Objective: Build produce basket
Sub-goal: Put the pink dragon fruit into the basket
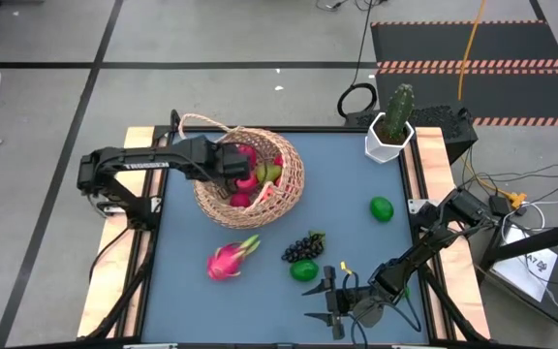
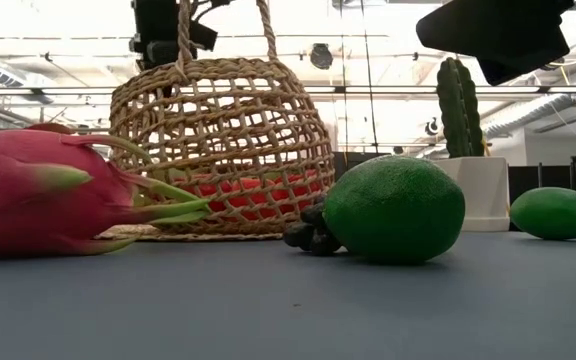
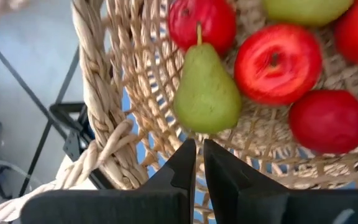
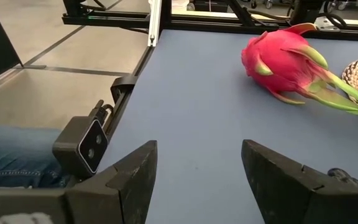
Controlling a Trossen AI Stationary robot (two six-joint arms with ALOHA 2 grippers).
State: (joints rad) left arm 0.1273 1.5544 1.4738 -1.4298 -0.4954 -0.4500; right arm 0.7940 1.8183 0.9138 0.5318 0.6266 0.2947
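Note:
The tan wicker basket stands on the blue table, with its loop handle toward the far left. Inside it lie two yellow-green pears and several red round fruits. My left gripper hangs shut just above the basket's inside, its fingertips near one pear's wide end, with nothing between them. On the table in front of the basket lie a pink dragon fruit, a dark grape bunch and a green lime. Another lime lies to the right. My right gripper waits open near the front edge.
A cactus in a white pot stands at the table's far right corner. In the right wrist view, bare blue table lies between my open fingers and the dragon fruit. The table's wooden side rails run down both sides.

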